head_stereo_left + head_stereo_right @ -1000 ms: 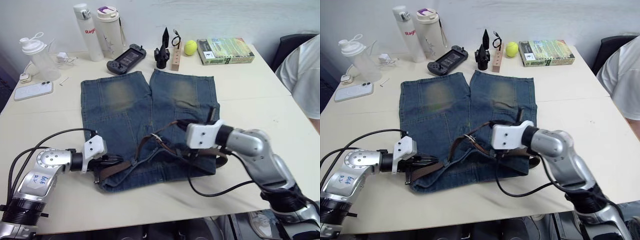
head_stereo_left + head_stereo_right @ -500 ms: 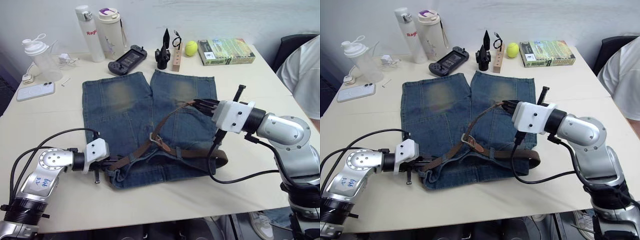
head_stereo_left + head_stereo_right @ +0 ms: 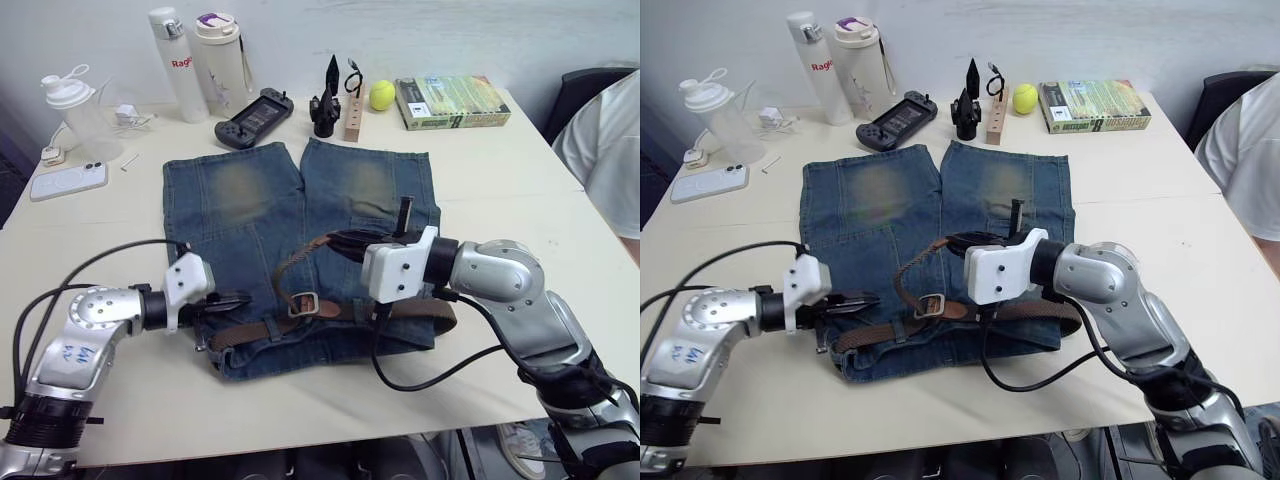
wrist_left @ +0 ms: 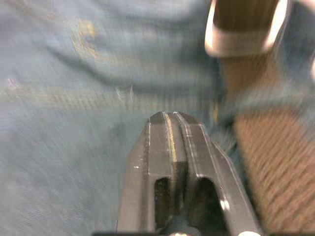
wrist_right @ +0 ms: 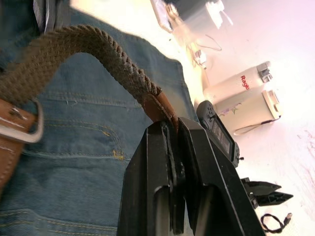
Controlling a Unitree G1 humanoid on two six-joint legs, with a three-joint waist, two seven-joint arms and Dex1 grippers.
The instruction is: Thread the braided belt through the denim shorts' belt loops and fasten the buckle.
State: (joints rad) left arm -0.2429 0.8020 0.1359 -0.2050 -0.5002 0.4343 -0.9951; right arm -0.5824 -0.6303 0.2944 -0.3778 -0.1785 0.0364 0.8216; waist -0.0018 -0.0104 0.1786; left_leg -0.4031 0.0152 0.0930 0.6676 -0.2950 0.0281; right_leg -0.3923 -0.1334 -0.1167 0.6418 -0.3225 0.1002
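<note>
The denim shorts (image 3: 250, 215) lie flat on the table, waistband toward me. The braided belt (image 3: 400, 312) runs along the waistband. Its silver buckle (image 3: 305, 303) sits near the middle. From there the belt arches up to its leather end (image 5: 160, 105), and my right gripper (image 3: 337, 243) is shut on that end above the shorts. My left gripper (image 3: 238, 298) hovers shut and empty over the left of the waistband, just above the belt's left stretch (image 3: 228, 335). The left wrist view shows its fingertips (image 4: 167, 120) closed over denim, with the buckle (image 4: 246, 29) beyond. I can pick out a belt loop over the belt just left of the buckle.
Two bottles (image 3: 180, 65), a black game controller (image 3: 250, 115), a wooden block (image 3: 352, 115), a tennis ball (image 3: 380, 95) and a book (image 3: 450, 100) line the table's far edge. At far left are a shaker bottle (image 3: 75, 115) and a phone (image 3: 68, 180). A person (image 3: 605, 150) sits at right.
My right gripper has swung back left and higher over the shorts with the belt end, so the belt now arches beside the buckle. My left gripper has lifted slightly off the belt's left stretch.
</note>
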